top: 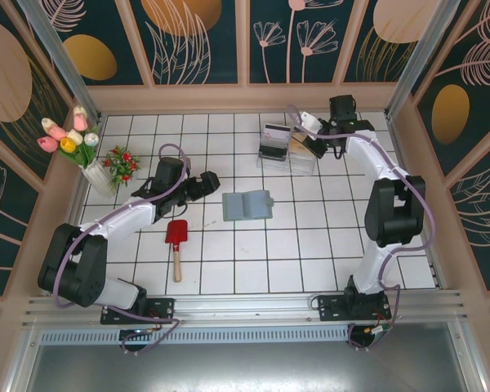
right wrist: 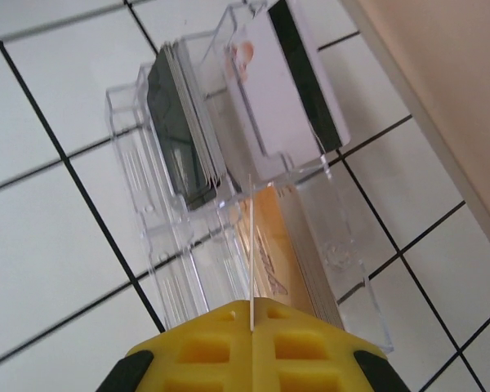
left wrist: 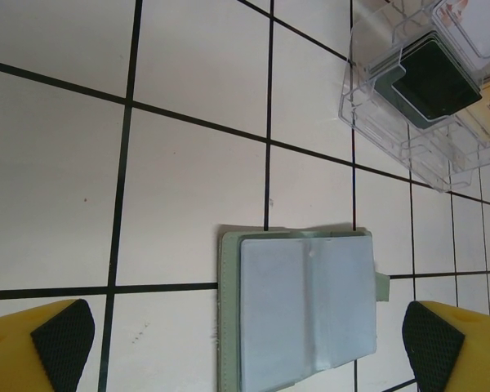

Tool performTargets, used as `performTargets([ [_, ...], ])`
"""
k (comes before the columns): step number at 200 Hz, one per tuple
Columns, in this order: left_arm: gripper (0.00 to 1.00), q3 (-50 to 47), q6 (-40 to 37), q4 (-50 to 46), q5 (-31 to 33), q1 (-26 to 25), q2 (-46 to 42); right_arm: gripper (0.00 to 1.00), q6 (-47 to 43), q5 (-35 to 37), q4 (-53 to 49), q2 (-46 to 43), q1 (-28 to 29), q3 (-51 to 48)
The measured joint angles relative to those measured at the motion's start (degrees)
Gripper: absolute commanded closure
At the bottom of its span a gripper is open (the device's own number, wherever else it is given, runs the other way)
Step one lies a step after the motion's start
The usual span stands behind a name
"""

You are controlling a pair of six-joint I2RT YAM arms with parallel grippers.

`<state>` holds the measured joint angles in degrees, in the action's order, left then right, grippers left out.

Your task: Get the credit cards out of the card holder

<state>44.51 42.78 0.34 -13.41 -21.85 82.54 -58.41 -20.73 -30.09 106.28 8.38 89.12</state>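
Observation:
The card holder (top: 247, 205) lies open and flat on the white tiles, its blue-grey pockets (left wrist: 306, 306) facing up. My left gripper (top: 206, 183) hovers just left of it, open, with the black pads (left wrist: 61, 339) on either side of the holder and nothing between them. My right gripper (top: 317, 129) is at the far side over the clear plastic boxes (top: 286, 149). It is shut on a thin credit card (right wrist: 251, 245), which shows edge-on as a pale line. The boxes hold dark cards (right wrist: 178, 131), a white card with a black stripe (right wrist: 287, 82) and tan-gold cards (right wrist: 279, 255).
A small red shovel (top: 176, 242) with a wooden handle lies near the left arm. A vase of tulips (top: 83, 149) and a small red flower pot (top: 121, 164) stand at the far left. A wooden wall (right wrist: 441, 106) runs close behind the boxes.

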Motion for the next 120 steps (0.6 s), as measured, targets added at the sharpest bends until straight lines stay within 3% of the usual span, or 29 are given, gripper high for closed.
performTargets([
  [120,0.02,0.0,0.02,-0.24,-1.07,0.0,2.03,1.0,-10.91,7.78,-2.99,6.75,0.92,5.88],
])
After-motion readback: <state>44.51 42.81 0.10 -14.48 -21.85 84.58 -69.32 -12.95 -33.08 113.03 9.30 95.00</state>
